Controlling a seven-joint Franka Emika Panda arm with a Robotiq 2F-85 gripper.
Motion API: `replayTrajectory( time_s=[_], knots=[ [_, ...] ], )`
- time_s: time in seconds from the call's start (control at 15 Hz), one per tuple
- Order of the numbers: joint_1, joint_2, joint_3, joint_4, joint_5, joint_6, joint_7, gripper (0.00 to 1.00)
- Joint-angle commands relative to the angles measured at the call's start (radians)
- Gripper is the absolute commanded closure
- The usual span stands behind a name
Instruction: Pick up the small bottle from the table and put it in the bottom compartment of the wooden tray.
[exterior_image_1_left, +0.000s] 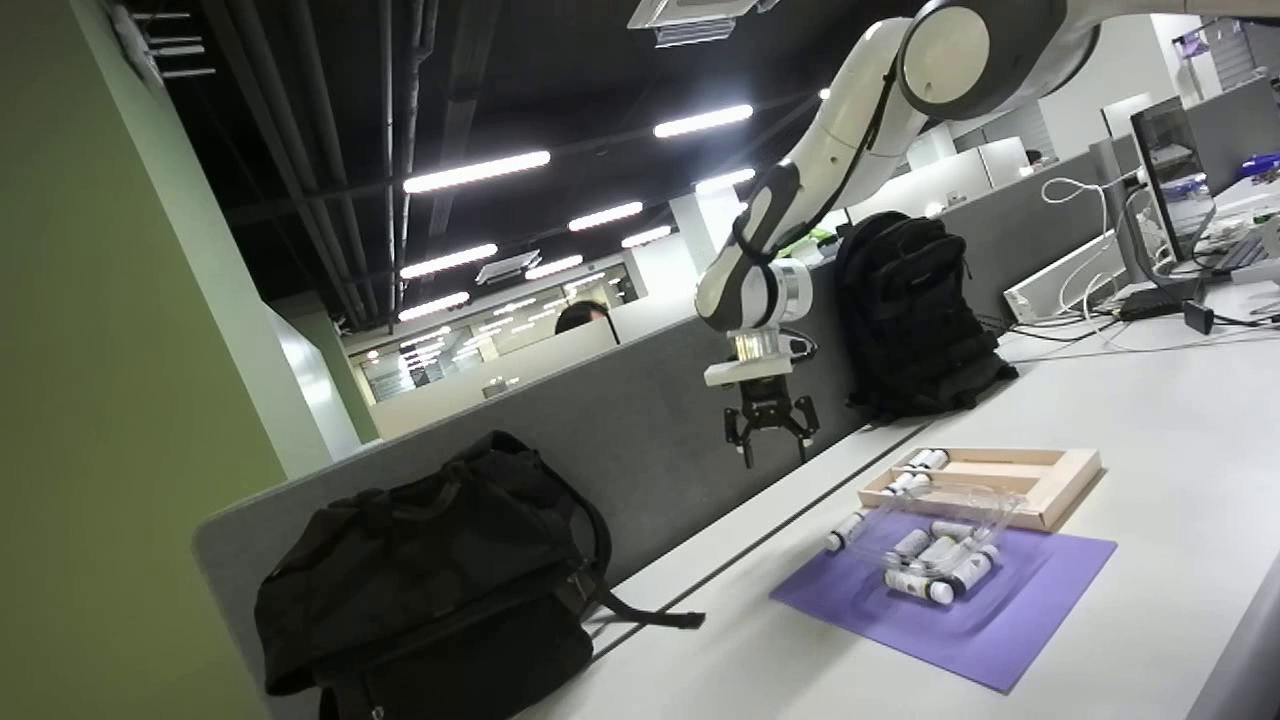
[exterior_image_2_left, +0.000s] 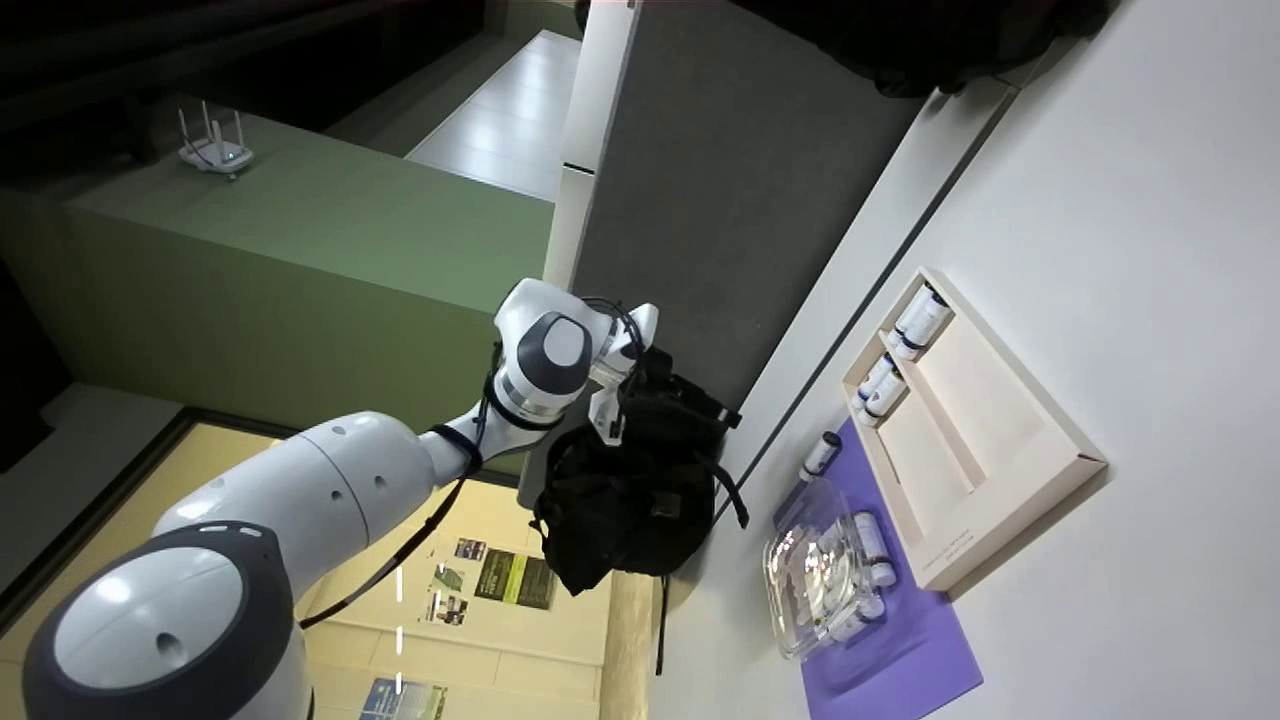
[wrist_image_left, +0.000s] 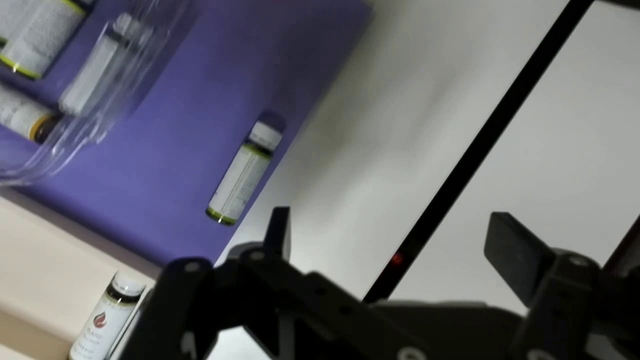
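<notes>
A small white-labelled bottle (exterior_image_1_left: 846, 531) lies on its side at the edge of the purple mat; it also shows in an exterior view (exterior_image_2_left: 821, 456) and the wrist view (wrist_image_left: 241, 175). The wooden tray (exterior_image_1_left: 1070, 488) lies beside the mat on the table (exterior_image_1_left: 1190, 420). In an exterior view, the tray (exterior_image_2_left: 985, 540) has one bottle in each of two long compartments, at one end. My gripper (exterior_image_1_left: 776, 457) is open and empty, high above the table near the grey partition. In the wrist view, the gripper (wrist_image_left: 390, 235) has wide-apart fingers; the bottle lies up and left of the left finger.
A clear plastic container (exterior_image_2_left: 815, 580) with several bottles in or under it sits on the purple mat (exterior_image_1_left: 1040, 600). A black backpack (exterior_image_1_left: 905, 320) stands against the grey partition (exterior_image_1_left: 660, 420); a black bag (exterior_image_1_left: 440, 570) stands farther along. A dark groove (wrist_image_left: 465, 165) runs along the table.
</notes>
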Motion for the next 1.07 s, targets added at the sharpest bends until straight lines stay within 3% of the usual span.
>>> replayTrajectory(
  time_s=[0.0,0.4,0.6,0.67,0.73,0.93,1.0],
  knots=[
    [0.018,0.04,-0.047,-0.033,-0.059,0.085,0.028,0.0],
    [-0.017,0.102,-0.032,-0.016,-0.034,-0.136,0.062,0.0],
    [-0.018,0.113,-0.042,-0.012,-0.036,-0.164,0.07,0.0],
    [-0.023,0.12,-0.039,-0.005,-0.03,-0.156,0.065,0.25],
    [-0.025,0.122,-0.038,-0.007,-0.026,-0.14,0.064,0.25],
    [-0.033,0.127,-0.029,-0.017,-0.011,-0.08,0.047,0.46],
    [-0.035,0.129,-0.024,-0.019,-0.004,-0.065,0.043,0.47]
  ],
)
